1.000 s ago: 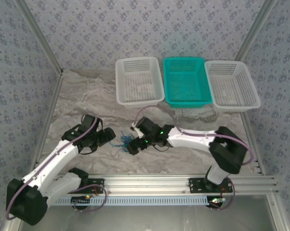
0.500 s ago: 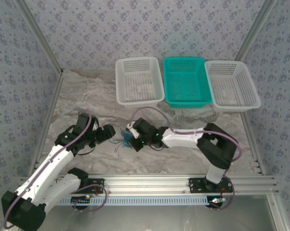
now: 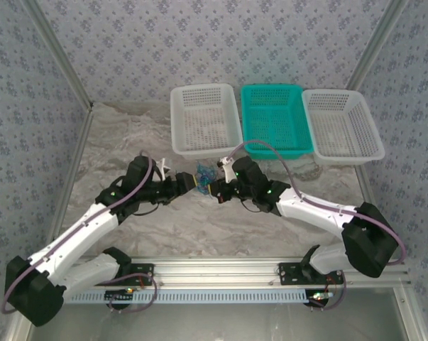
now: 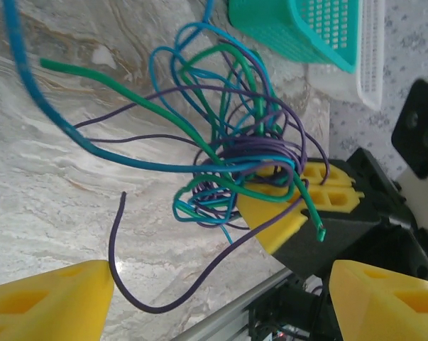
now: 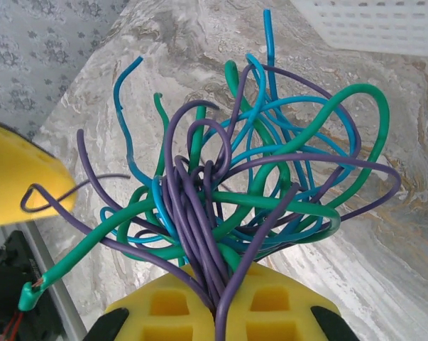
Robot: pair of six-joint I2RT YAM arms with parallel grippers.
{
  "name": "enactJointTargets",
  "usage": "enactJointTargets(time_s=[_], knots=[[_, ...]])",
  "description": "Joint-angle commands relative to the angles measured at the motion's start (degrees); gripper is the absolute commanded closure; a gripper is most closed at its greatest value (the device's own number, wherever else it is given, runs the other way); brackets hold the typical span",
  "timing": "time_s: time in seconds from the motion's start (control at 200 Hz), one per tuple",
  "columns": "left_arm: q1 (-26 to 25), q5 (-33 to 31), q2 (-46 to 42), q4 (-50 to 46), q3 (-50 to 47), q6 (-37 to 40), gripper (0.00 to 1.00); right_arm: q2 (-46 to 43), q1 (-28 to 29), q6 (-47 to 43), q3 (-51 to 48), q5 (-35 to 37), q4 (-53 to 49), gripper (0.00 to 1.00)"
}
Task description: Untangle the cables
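The cables [image 5: 256, 192] are a tangled wad of thin blue, teal-green and purple wires. My right gripper [image 5: 228, 312] is shut on the wad's purple strands, and the loops fan out beyond its yellow fingers. From above, the cables [image 3: 203, 172] sit between the two grippers, just in front of the baskets. My left gripper [image 4: 221, 302] is open; its yellow fingertips [image 4: 50, 305] stand wide apart, a little short of the cables [image 4: 235, 156]. A loose purple end hangs down between them. The left gripper [image 3: 187, 182] faces the right gripper [image 3: 212, 187].
Three mesh baskets line the back of the marble table: a white basket [image 3: 205, 119], a teal basket [image 3: 274, 121] and another white basket [image 3: 341, 126], close behind the wad. An aluminium rail [image 3: 221, 268] runs along the near edge. Patterned walls enclose the sides.
My right gripper has shut on the wad and carried it away from the near edge towards the baskets. The left gripper followed, swinging right and farther out, still open.
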Motion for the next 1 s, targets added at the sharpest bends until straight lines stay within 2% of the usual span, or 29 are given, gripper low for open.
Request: enactJointTargets(time_s=[0.0,0.02,0.065,0.13,0.26,0.5,0.57,0.7,0.75,0.79,0.904,0.994], knots=[[-0.6,-1.5,0.7,0.1,1.3,1.5,0.27,-1.1,-0.7,3.1,-0.5,-3.3,1.5,1.00],[-0.6,-2.1,0.7,0.0,1.2,1.6,0.33,-1.2,-0.7,3.1,-0.4,-3.4,1.5,1.00],[-0.6,-3.1,0.7,0.1,1.0,1.7,0.53,-1.4,-0.7,3.2,-0.3,-3.8,1.4,1.00],[-0.7,-3.7,0.7,0.4,1.2,2.1,0.76,-1.6,-0.7,3.4,-0.1,-3.8,0.7,1.00],[-0.6,-3.9,0.7,1.5,1.5,3.1,1.00,-1.7,-0.6,3.2,-0.7,-4.8,1.3,1.00],[-0.7,-8.2,-2.2,-0.8,1.6,5.1,1.00,-1.2,-0.5,3.5,-4.1,-1.8,2.7,1.00],[-0.7,-9.8,-4.3,-1.1,1.6,6.2,1.00,0.2,0.0,2.6,-6.2,-0.9,3.0,0.94],[-0.6,-11.6,-7.3,-1.0,1.2,8.2,1.00,3.1,2.6,1.5,-10.0,1.4,2.4,0.70],[-0.7,-10.7,-7.1,-0.5,1.2,9.0,1.00,3.7,3.5,1.8,-11.3,0.6,2.2,0.54],[-0.6,-9.3,-6.4,-0.2,1.2,9.5,1.00,3.3,3.6,1.9,-11.7,-0.4,1.6,0.47],[-1.7,-7.8,-3.4,0.2,1.4,10.9,1.00,-3.7,3.8,1.8,-12.7,4.5,-0.4,0.33],[-2.4,-8.0,-1.2,0.7,2.2,11.4,1.00,-10.6,4.1,-2.8,-13.3,8.2,2.1,0.20]])
